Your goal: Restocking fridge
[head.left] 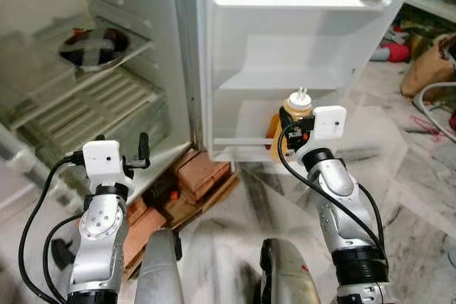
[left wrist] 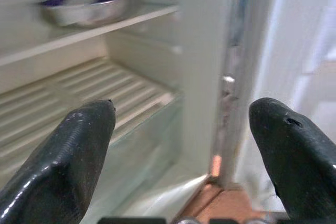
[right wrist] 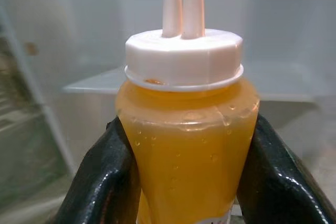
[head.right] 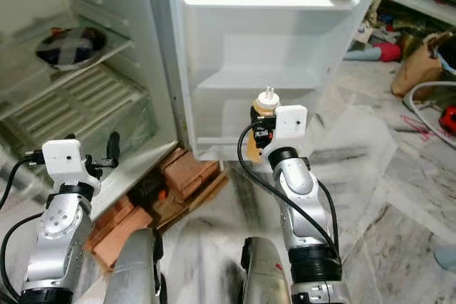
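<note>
Sauce bottle (right wrist: 187,129), yellow with a white twin-nozzle cap, clamped upright in our right gripper (head.left: 291,135) before the open fridge door's (head.left: 299,48) lower shelf (head.left: 246,140); our left gripper (left wrist: 181,145) spread wide, holding nothing, facing the fridge shelves (head.left: 92,101); steel bowl (head.left: 94,48) on upper shelf; bricks (head.left: 203,176) beneath.

Pale marble floor (head.left: 399,169) streaked grey, glossy under bright light. Stacked bricks (head.left: 187,184) under the appliance; brown bag (head.left: 429,67) and clutter at far right.

Steel bowl (head.left: 92,48) on fridge shelf (head.left: 135,53).
</note>
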{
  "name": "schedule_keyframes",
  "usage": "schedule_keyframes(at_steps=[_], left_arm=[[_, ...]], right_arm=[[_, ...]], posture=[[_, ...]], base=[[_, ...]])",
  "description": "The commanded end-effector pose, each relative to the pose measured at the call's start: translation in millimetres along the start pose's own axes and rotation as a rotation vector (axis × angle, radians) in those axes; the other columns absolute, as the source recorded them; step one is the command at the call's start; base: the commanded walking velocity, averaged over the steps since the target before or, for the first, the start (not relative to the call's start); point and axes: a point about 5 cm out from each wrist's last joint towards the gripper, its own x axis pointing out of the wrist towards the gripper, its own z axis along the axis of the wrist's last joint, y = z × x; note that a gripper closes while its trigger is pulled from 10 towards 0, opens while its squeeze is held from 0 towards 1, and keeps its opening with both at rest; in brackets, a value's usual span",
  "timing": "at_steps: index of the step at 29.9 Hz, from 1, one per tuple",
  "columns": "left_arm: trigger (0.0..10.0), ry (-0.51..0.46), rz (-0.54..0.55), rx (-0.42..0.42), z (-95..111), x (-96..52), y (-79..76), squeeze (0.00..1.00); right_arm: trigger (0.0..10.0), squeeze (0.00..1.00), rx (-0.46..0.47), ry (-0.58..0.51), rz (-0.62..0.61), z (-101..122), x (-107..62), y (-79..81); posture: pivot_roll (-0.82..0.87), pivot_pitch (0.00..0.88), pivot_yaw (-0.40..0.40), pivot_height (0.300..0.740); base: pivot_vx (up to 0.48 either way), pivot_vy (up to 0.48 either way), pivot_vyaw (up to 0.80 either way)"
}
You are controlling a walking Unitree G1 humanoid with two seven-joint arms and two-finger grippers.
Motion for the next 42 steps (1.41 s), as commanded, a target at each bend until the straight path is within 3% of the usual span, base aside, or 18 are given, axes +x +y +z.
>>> schedule_keyframes(at_steps=[1, 29, 42], left_arm=[[10.0, 0.003, 0.008, 0.016, -0.7, -1.7, 4.8, 0.00], [10.0, 0.009, 0.007, 0.003, -1.9, -2.1, 3.1, 0.00], [10.0, 0.013, 0.017, -0.003, -2.7, -1.2, 1.8, 0.00]], right_arm=[[10.0, 0.00, 0.002, -0.037, 0.019, 8.7, 3.3, 3.9], [10.0, 0.00, 0.013, -0.023, 0.054, 6.4, 2.4, 7.8], [10.0, 0.00, 0.011, -0.014, 0.086, 4.6, 2.7, 11.5]], posture=[[-0.01, 0.068, -0.020, 0.615], [-0.01, 0.074, -0.022, 0.615], [-0.01, 0.071, -0.028, 0.600]], base=[[0.352, 0.000, 0.00], [0.323, 0.046, 0.00], [0.000, 0.000, 0.00]])
